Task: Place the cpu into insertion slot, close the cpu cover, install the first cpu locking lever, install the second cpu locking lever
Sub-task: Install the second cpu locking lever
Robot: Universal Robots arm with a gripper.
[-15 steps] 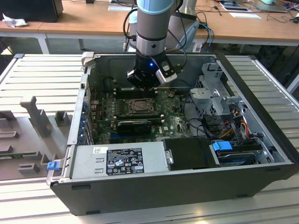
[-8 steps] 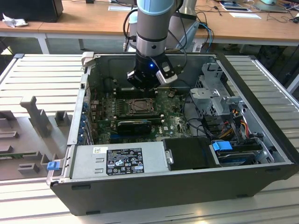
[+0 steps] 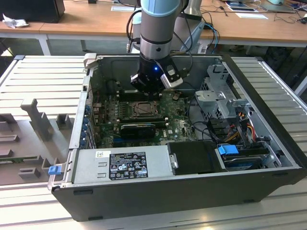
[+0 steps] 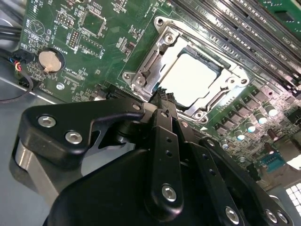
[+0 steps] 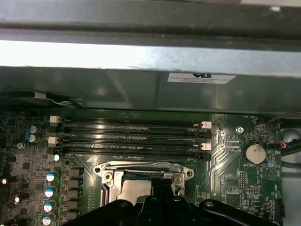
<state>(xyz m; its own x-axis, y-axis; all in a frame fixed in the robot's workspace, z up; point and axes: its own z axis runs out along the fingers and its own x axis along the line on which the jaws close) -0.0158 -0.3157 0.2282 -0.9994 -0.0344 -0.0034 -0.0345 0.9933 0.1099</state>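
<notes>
The cpu lies flat in the insertion slot on the green motherboard, its pale silver top showing through the window of the cpu cover. The grey cover frame lies down around the chip. My gripper hangs just above the socket's far edge, its black fingers drawn together, with nothing visible between them. In the first wrist view the cpu and the cover sit just beyond the gripper. How the thin locking levers stand along the socket I cannot tell.
Several memory slots run beside the socket, and a black ribbed heatsink bar lies on its other side. A coin battery and cables sit nearby. The case walls, power supply and drive cage hem the board in.
</notes>
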